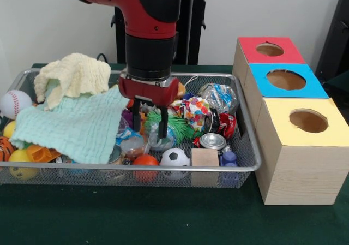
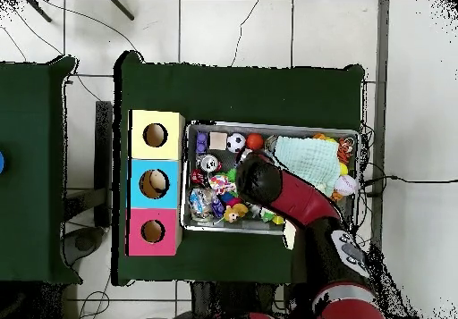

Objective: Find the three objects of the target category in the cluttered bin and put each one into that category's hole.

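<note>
The silver wire-mesh bin (image 1: 131,168) is full of toys, balls, cans and cloths; it also shows in the overhead view (image 2: 268,126). A see-through wrinkly bottle with blue-and-white print (image 1: 219,96) lies at the bin's back right corner. Another clear crumpled bottle (image 1: 133,145) lies near the front, just below my gripper. My gripper (image 1: 149,122) hangs low over the middle of the bin, open and empty, its fingers (image 1: 163,126) reaching down among the clutter. The blue-surround hole (image 1: 286,79) tops the middle wooden box, right of the bin. In the overhead view the arm (image 2: 268,186) hides the gripper.
A pale green cloth (image 1: 76,127) and a cream cloth (image 1: 73,76) cover the bin's left half. Drink cans (image 1: 212,141), a soccer ball (image 1: 174,157), a wooden block (image 1: 204,157) and a baseball (image 1: 15,103) lie in the bin. Red-surround (image 1: 269,49) and yellow-surround (image 1: 308,120) holes flank the blue one.
</note>
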Controlling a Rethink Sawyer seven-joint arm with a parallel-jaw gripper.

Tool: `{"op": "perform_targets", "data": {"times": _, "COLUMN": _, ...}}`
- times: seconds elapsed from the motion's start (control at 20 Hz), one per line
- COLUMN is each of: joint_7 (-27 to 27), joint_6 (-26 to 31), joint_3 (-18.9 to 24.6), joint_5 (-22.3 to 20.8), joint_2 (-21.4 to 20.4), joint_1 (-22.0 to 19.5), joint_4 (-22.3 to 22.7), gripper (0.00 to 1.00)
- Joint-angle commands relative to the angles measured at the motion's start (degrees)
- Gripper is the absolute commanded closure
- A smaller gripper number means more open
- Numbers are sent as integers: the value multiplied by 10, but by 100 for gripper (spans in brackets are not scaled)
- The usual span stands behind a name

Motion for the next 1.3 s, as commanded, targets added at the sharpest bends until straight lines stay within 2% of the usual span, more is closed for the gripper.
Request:
{"op": "perform_targets", "data": {"times": 0.05, "joint_7": 110, "joint_6": -5, "joint_3": -12, "joint_5": 29, "joint_2": 46, "joint_1": 8, "joint_4": -66, "gripper": 0}}
{"op": "perform_targets", "data": {"times": 0.35, "joint_7": 111, "joint_6": -6, "joint_3": -9, "joint_5": 28, "joint_2": 47, "joint_1": 11, "joint_4": -69, "gripper": 0}}
{"op": "perform_targets", "data": {"times": 0.9, "joint_7": 106, "joint_6": 36, "joint_3": -9, "joint_5": 33, "joint_2": 44, "joint_1": 29, "joint_4": -85, "gripper": 0}}
{"op": "perform_targets", "data": {"times": 1.3, "joint_7": 98, "joint_6": 41, "joint_3": -4, "joint_5": 29, "joint_2": 45, "joint_1": 25, "joint_4": -83, "gripper": 0}}
